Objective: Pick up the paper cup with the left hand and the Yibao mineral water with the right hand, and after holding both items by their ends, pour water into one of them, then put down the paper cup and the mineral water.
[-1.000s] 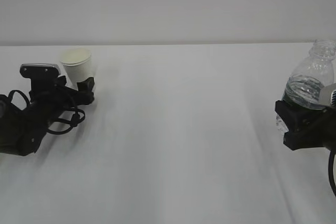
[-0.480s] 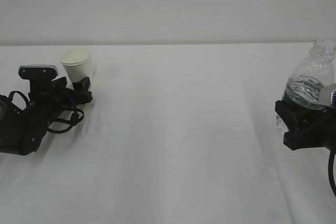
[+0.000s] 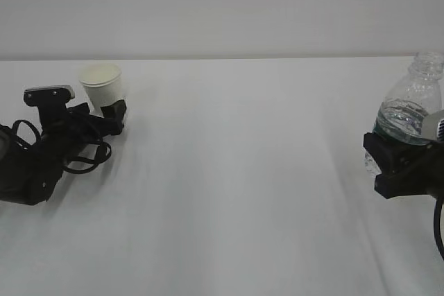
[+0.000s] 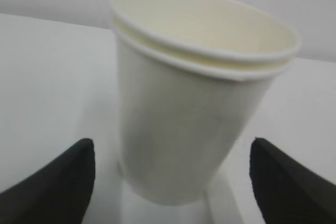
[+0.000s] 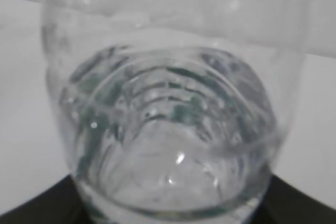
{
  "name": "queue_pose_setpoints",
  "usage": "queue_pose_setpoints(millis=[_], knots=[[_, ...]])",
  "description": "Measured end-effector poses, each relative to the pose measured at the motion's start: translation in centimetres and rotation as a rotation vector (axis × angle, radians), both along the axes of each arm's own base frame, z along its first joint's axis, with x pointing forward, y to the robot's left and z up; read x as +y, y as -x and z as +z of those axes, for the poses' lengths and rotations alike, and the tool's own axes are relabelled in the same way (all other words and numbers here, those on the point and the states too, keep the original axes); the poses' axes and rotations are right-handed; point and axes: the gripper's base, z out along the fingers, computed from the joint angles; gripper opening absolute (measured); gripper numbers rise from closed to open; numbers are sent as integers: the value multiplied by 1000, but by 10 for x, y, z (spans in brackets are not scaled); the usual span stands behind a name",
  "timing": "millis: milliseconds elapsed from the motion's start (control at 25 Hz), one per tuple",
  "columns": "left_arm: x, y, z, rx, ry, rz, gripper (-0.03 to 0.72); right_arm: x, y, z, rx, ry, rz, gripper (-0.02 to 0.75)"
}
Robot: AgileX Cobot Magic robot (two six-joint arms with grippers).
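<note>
the right hand (image 3: 401, 161) is clamped on the yibao mineral water (image 3: 411, 112), which rises upright out of its jaws. the left hand (image 4: 170, 174) is spread wide, the paper cup (image 4: 194, 93) standing between its fingertips (image 4: 58, 174), clear of both.

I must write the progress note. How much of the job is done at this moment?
Near the start, it seems. The cup stands upright on the table, the open left gripper clear of its sides. The right gripper holds the upright bottle, part full. Left: grip the cup, pour, then put both down. Pouring itself has not begun.
</note>
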Motion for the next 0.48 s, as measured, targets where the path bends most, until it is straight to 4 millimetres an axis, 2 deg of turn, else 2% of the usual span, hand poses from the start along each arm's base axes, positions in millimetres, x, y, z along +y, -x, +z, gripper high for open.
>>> queue_pose_setpoints(millis=[320, 480], knots=[[1, -12, 7, -39, 28, 16, 690, 0, 0, 0, 0, 0, 0, 407], [-5, -20, 10, -63, -36, -50, 690, 0, 0, 0, 0, 0, 0, 407]])
